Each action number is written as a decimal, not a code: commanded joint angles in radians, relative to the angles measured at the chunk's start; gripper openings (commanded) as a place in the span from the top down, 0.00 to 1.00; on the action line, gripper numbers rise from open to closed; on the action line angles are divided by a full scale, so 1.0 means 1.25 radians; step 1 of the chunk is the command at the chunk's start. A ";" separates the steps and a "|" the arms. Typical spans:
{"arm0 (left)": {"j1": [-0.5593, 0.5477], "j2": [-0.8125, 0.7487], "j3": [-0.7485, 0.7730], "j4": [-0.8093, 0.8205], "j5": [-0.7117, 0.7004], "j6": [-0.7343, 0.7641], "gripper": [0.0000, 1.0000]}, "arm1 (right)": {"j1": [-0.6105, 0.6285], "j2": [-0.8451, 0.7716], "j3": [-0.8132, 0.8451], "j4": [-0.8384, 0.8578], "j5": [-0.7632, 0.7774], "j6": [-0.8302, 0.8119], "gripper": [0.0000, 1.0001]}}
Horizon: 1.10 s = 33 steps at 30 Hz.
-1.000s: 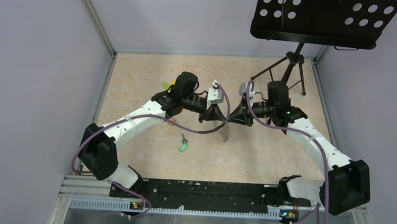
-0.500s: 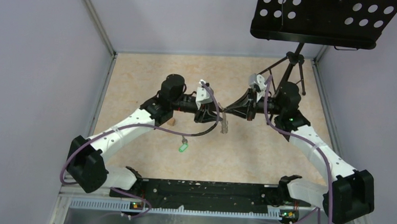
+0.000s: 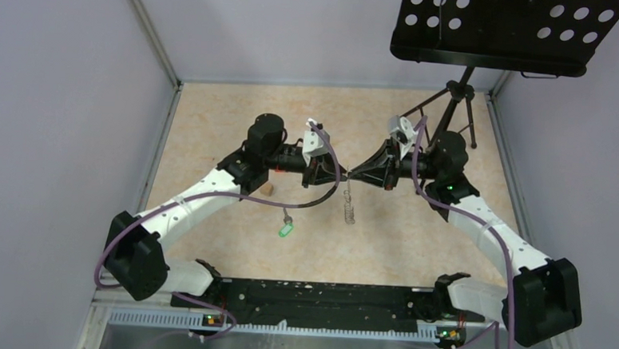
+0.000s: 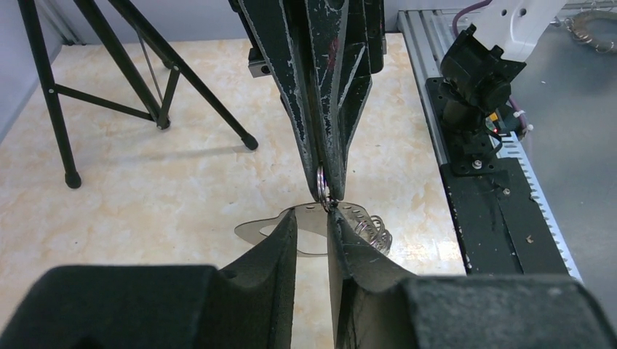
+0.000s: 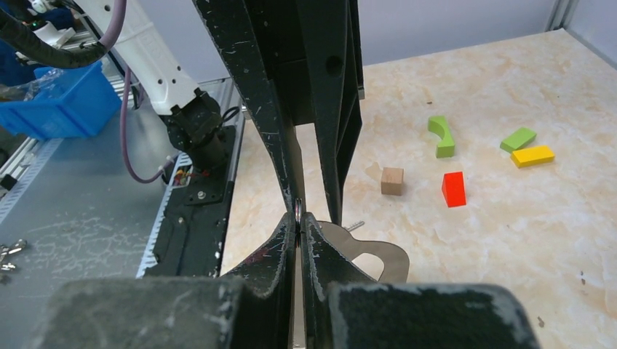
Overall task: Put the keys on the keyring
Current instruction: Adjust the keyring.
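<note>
My right gripper [image 5: 299, 217] is shut on a small silver ring [image 4: 321, 185] in mid-air. From the ring hangs the keyring [image 4: 313, 243], a flat grey loop plate carrying several wire rings [image 4: 369, 227]. In the top view the keyring [image 3: 349, 209] dangles below the two meeting fingertips. My left gripper [image 4: 313, 217] faces the right gripper [image 3: 353, 175] tip to tip. It is open, and its fingertips stand either side of the plate's top edge with a gap between them. One of the keys [image 3: 285, 225], with a green tag, lies on the table near the left arm.
A tan wooden cube [image 5: 392, 180] sits by the left forearm. Beyond it lie a red block [image 5: 452, 189], two green blocks [image 5: 439, 137] and a yellow block [image 5: 532, 155]. A black tripod stand [image 3: 454, 110] is at the back right. The black base rail [image 3: 316, 296] runs along the near edge.
Both grippers are in much the same place as before. The left gripper was shut and is now open, drawn slightly left. The keyring now hangs straight down from the right gripper.
</note>
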 commanded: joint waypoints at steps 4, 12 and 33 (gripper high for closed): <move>0.002 0.002 0.017 0.040 0.062 -0.008 0.78 | 0.009 0.010 0.002 0.035 -0.012 -0.005 1.00; 0.002 -0.001 0.014 0.030 0.087 0.006 0.77 | 0.008 0.011 0.008 0.003 -0.001 -0.030 1.00; 0.002 0.047 0.058 0.050 0.098 -0.021 1.00 | 0.009 0.028 0.017 -0.087 -0.001 -0.114 1.00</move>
